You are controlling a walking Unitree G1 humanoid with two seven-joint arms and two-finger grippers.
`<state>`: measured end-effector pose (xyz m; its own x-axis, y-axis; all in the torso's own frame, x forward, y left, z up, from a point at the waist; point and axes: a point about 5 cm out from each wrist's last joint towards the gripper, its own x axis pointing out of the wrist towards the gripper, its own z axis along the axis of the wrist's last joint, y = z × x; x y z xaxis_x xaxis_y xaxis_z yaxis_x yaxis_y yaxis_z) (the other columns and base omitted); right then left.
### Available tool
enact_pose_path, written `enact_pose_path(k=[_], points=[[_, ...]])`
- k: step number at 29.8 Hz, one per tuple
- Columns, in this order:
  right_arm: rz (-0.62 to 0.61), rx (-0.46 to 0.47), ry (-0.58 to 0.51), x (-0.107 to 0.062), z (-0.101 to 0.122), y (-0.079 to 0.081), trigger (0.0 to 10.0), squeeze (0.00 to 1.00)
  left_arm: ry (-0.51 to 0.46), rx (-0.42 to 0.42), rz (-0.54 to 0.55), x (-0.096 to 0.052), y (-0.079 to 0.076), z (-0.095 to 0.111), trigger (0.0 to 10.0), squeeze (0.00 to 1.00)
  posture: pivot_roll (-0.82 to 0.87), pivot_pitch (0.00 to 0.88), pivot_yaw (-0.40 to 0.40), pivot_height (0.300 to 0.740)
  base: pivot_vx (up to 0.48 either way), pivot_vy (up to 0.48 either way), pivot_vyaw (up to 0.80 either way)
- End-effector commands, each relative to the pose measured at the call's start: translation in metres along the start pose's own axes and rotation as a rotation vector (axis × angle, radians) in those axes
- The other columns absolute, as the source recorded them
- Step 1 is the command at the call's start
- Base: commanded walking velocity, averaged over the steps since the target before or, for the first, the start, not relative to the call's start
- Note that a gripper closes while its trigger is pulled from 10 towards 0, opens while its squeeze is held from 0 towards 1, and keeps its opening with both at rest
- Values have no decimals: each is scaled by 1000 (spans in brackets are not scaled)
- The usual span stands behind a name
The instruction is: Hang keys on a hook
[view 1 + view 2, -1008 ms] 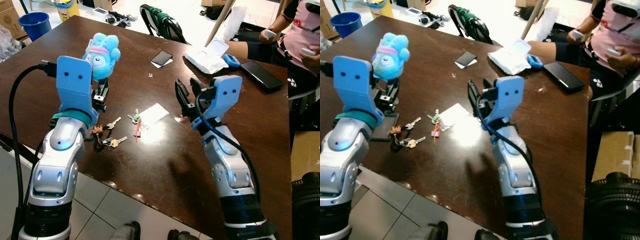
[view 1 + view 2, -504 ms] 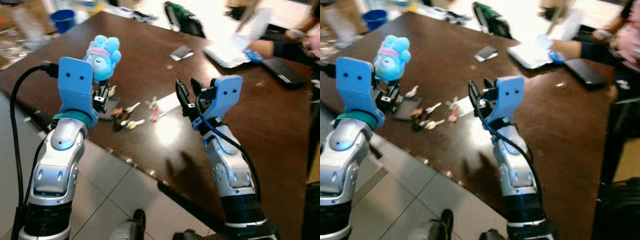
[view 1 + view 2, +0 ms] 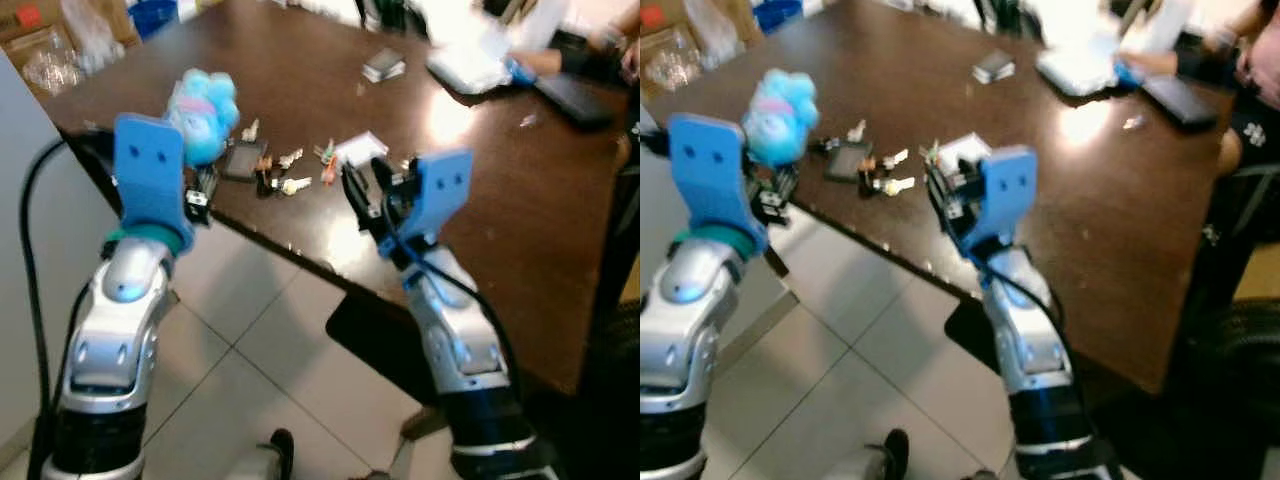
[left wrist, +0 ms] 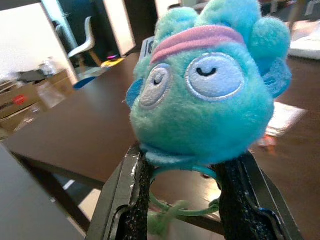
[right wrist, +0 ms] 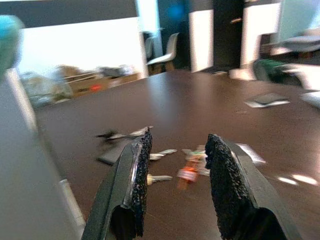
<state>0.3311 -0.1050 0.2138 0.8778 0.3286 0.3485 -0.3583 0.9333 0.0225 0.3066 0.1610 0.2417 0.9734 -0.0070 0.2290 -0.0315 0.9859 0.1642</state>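
Note:
A fluffy blue plush key ring [image 3: 205,115] with a pink headband sits between the fingers of my raised left gripper [image 3: 200,182]. In the left wrist view the plush key ring [image 4: 205,95] rests on top of the two black fingers [image 4: 135,200], its teal loop hanging between them. Loose keys [image 3: 285,172] and an orange-tagged bunch [image 3: 328,165] lie on the dark brown table [image 3: 500,200] near its front edge. My right gripper [image 3: 365,185] is held up over that edge, open and empty. The loose keys [image 5: 160,152] lie beyond its fingers in the right wrist view.
A dark flat card [image 3: 243,160] and white paper [image 3: 365,148] lie by the keys. Farther back are a small phone [image 3: 385,65], a white box [image 3: 475,65] and a black phone [image 3: 575,95]. A person [image 3: 620,40] sits at the far right. Tiled floor [image 3: 250,350] lies below my arms.
The whole view has shifted: the table now sits farther away and tiled floor shows under both arms. Both arms keep their raised pose, and the left still holds the plush.

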Motion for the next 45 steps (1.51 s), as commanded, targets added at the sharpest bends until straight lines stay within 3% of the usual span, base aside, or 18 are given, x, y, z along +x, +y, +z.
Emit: enact_pose_path(k=[1,11,45], points=[[19,3,5,0,-3,7,10000,0,12,9,12,-1,4,-3,10000,0,123,63,101,740,-277,0,0],[30,-12,6,1,-3,7,10000,0,13,9,12,-1,4,-3,10000,0,124,64,101,740,-249,0,0],[65,-24,7,1,-4,11,10000,0,7,4,6,-1,2,-2,10000,0,123,46,100,740,0,0,800]])
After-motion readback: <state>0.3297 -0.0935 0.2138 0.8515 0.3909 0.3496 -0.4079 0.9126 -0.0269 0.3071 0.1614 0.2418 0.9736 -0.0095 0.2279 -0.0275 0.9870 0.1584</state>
